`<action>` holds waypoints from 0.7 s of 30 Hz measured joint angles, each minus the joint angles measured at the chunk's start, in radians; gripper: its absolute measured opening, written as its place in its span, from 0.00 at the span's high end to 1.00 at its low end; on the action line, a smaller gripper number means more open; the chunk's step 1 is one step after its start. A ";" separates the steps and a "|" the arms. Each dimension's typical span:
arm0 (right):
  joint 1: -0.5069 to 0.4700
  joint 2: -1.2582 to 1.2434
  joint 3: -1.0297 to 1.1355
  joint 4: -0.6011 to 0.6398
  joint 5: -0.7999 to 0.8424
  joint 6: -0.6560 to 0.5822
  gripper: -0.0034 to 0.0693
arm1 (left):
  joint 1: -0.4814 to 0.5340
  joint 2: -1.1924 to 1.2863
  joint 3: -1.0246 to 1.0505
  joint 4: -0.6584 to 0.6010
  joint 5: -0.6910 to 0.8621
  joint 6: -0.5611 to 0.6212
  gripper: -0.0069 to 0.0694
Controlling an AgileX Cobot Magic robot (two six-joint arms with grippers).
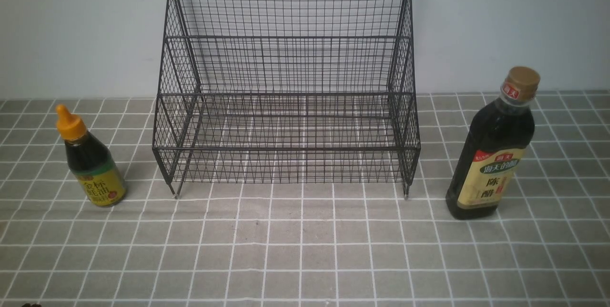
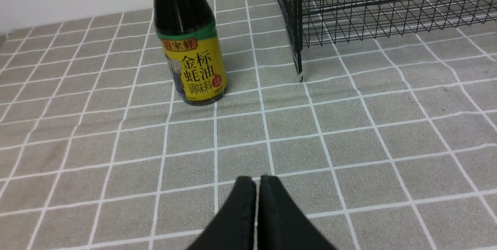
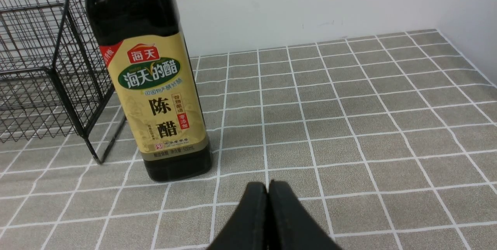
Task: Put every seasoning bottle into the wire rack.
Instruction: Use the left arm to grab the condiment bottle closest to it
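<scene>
The black wire rack (image 1: 286,92) stands at the back middle of the table with nothing in it. The short seasoning bottle (image 1: 90,159) with orange nozzle cap and yellow-green label stands upright to its left. The tall seasoning bottle (image 1: 493,149) with brown cap and beige label stands upright to its right. Neither arm shows in the front view. In the left wrist view my left gripper (image 2: 258,180) is shut and empty, well short of the short bottle (image 2: 192,56). In the right wrist view my right gripper (image 3: 268,184) is shut and empty, just short of the tall bottle (image 3: 155,87).
A grey cloth with a white grid (image 1: 305,250) covers the table. A pale wall (image 1: 71,21) rises right behind the rack. The rack's corner leg (image 2: 299,63) stands near the short bottle, and another leg (image 3: 95,153) stands close beside the tall bottle.
</scene>
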 joint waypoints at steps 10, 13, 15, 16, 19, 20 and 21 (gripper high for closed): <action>0.000 0.000 0.000 0.000 0.000 0.000 0.97 | 0.000 0.000 0.005 -0.063 -0.348 -0.178 0.92; 0.000 0.000 0.000 0.000 0.000 0.000 0.97 | 0.000 0.000 0.005 -0.088 -0.458 -0.232 0.92; 0.000 0.000 0.000 0.000 0.000 0.000 0.97 | 0.000 0.000 0.005 -0.094 -0.520 -0.248 0.92; 0.000 0.000 0.000 0.000 0.000 0.000 0.97 | 0.000 0.000 0.005 -0.094 -0.527 -0.250 0.92; 0.000 0.000 0.000 0.000 0.000 0.000 0.97 | 0.000 0.010 0.005 -0.127 -0.647 -0.261 0.92; 0.000 0.000 0.000 0.000 0.000 0.000 0.97 | 0.000 0.020 0.005 -0.137 -0.661 -0.261 0.92; 0.000 0.000 0.000 0.000 0.000 0.000 0.97 | 0.000 0.028 0.005 -0.139 -0.667 -0.261 0.92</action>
